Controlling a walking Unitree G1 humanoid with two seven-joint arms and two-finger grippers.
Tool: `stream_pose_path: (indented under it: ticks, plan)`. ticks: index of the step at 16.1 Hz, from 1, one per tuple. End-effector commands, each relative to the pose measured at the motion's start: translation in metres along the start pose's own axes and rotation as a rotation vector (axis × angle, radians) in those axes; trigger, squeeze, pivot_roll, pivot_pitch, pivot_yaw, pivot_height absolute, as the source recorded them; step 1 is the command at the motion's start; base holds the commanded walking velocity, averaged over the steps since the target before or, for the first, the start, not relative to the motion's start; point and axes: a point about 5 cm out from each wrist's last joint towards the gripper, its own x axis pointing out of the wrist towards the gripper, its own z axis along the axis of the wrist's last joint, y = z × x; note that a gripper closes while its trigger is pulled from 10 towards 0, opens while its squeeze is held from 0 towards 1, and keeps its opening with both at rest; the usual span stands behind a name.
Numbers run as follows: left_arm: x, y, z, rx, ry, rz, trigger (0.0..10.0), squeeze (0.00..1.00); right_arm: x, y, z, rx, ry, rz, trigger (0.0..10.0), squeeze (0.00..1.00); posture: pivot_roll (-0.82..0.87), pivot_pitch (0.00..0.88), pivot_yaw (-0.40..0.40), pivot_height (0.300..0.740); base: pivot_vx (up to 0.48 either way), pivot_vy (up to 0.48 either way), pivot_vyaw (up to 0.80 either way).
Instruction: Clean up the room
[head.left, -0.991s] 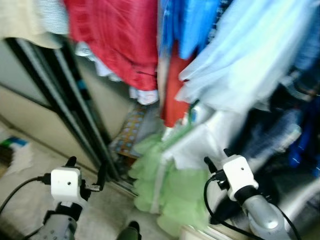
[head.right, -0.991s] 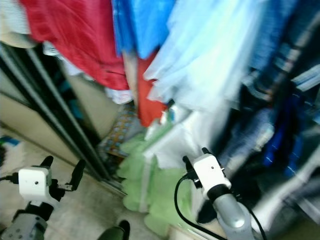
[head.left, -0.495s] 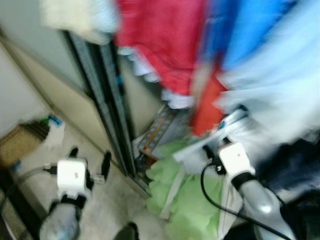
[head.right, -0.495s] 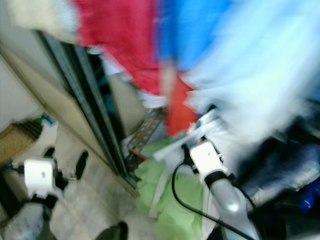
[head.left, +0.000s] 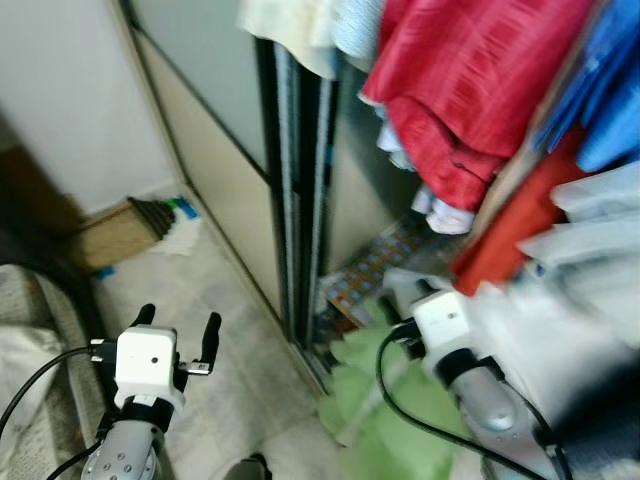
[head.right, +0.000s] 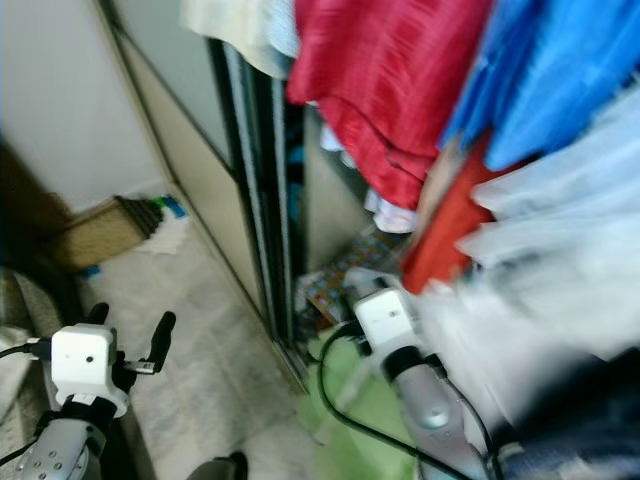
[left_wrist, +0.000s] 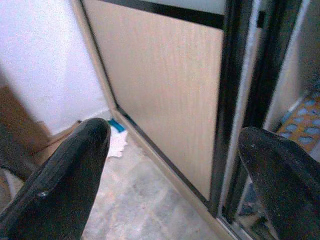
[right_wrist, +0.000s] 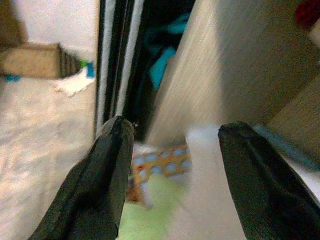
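My left gripper (head.left: 178, 322) is open over the pale floor, in front of the wardrobe's sliding door (head.left: 215, 190). Between its fingers (left_wrist: 65, 185) the left wrist view shows the beige door panel (left_wrist: 165, 100) and a white scrap with blue (left_wrist: 117, 141) on the floor. My right gripper (head.left: 405, 302) is open and empty at the wardrobe opening, just above a green cloth (head.left: 385, 400). In the right wrist view a patterned item (right_wrist: 160, 167), the green cloth (right_wrist: 150, 210) and something white (right_wrist: 210, 165) lie ahead of it. Red garments (head.left: 470, 90) hang above.
Blue (head.left: 610, 90) and pale garments (head.left: 590, 240) hang at the right. The black door tracks (head.left: 300, 200) run down to the floor. A brown box (head.left: 110, 235) with white litter (head.left: 180, 235) stands by the wall. Grey fabric (head.left: 30, 340) lies at the lower left.
The whole picture has swung, so the camera now faces further left, with the door, wall and floor in view. Both grippers stay open and held out in front.
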Motion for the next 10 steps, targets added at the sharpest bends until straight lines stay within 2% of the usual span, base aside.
stream_pose_path:
  ticks: [1, 2, 4, 5, 6, 7, 10]
  plan:
    - [-0.002, -0.003, -0.003, -0.009, 0.022, -0.025, 10.0, 0.0, -0.011, -0.011, -0.017, 0.048, 0.116, -0.044, 10.0, 0.0, 0.09, 0.164, -0.038, 0.74, 0.0, 0.0, 0.0]
    - [-0.003, -0.004, -0.003, 0.001, 0.025, -0.043, 10.0, 0.0, -0.036, -0.019, -0.029, 0.057, 0.199, -0.067, 10.0, 0.0, 0.09, 0.169, -0.044, 0.74, 0.0, 0.0, 0.0]
    - [-0.006, -0.001, -0.005, -0.001, 0.032, -0.039, 10.0, 0.0, -0.07, -0.025, -0.03, 0.014, 0.195, -0.078, 10.0, 0.0, 0.06, 0.174, -0.038, 0.74, 0.0, 0.0, 0.0]
    - [-0.006, 0.0, -0.005, -0.001, 0.032, -0.038, 10.0, 0.0, -0.073, -0.025, -0.029, 0.006, 0.19, -0.078, 10.0, 0.0, 0.06, 0.174, -0.038, 0.74, 0.0, 0.0, 0.0]
    - [-0.003, -0.004, -0.005, -0.002, 0.031, -0.041, 10.0, 0.0, -0.073, -0.026, -0.025, -0.04, 0.159, -0.066, 10.0, 0.0, 0.05, 0.177, -0.025, 0.74, 0.0, 0.0, 0.8]
    - [-0.001, -0.009, -0.004, -0.002, 0.025, -0.056, 10.0, 0.0, -0.07, -0.026, -0.023, -0.044, 0.147, -0.067, 10.0, 0.0, 0.05, 0.178, -0.023, 0.74, 0.0, 0.0, 0.8]
    - [0.0, -0.01, -0.003, -0.002, 0.019, -0.063, 10.0, 0.0, -0.055, -0.021, -0.017, -0.006, 0.106, -0.062, 10.0, 0.0, 0.05, 0.181, -0.021, 0.74, 0.0, 0.0, 0.8]
